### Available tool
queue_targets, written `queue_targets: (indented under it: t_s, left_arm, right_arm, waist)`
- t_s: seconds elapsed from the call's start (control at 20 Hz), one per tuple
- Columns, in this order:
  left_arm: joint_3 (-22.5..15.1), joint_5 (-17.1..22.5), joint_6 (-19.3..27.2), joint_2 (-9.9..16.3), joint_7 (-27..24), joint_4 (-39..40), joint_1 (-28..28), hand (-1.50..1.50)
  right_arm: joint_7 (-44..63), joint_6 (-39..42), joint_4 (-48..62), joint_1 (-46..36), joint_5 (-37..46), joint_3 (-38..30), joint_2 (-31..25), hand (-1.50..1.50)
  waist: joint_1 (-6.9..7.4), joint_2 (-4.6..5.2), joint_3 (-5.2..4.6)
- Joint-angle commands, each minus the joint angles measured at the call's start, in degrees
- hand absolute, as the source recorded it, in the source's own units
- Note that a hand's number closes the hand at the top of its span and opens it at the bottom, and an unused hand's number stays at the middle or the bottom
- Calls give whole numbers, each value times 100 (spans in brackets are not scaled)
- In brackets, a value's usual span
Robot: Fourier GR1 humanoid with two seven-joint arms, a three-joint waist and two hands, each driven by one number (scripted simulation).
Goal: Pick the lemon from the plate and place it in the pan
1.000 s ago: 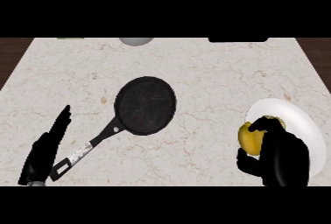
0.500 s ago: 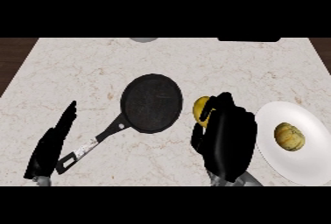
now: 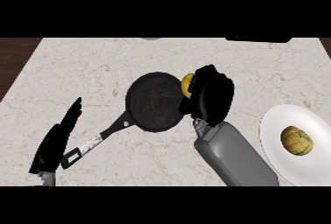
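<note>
Lemon held at the pan's right rim, release not yet made.

We see the right robot hand (image 3: 210, 97) curled round the yellow lemon (image 3: 187, 82), which peeks out at the hand's upper left, just over the right rim of the round black frying pan (image 3: 155, 107) at the table's middle. The pan's bowl lies directly to the left of the hand, so we judge a short shift leftward would bring the fruit over the bowl before the fingers part. The grey forearm slants up from the table's near edge, palm turned toward the pan. The pan's long handle runs toward the near left corner, where the left robot hand (image 3: 57, 140) rests with straight fingers, touching nothing. A white round plate (image 3: 279, 148) at the right edge holds another yellowish fruit (image 3: 296, 140).
</note>
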Motion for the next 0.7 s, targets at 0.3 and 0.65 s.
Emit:
queue_targets:
  t_s: [0.3, 0.65]
  left_arm:
    - [-71, -40, -34, -120, -99, 291, -316, 0]
    - [-209, -87, -73, -152, 45, 52, -325, 0]
  right_arm:
    - [-114, -1495, 3094, -976, -1480, -307, 80, 150]
    - [-752, -2574, 3182, -873, -3466, -1278, 81, -150]
  waist:
    - [210, 84, 2]
    - [406, 119, 29]
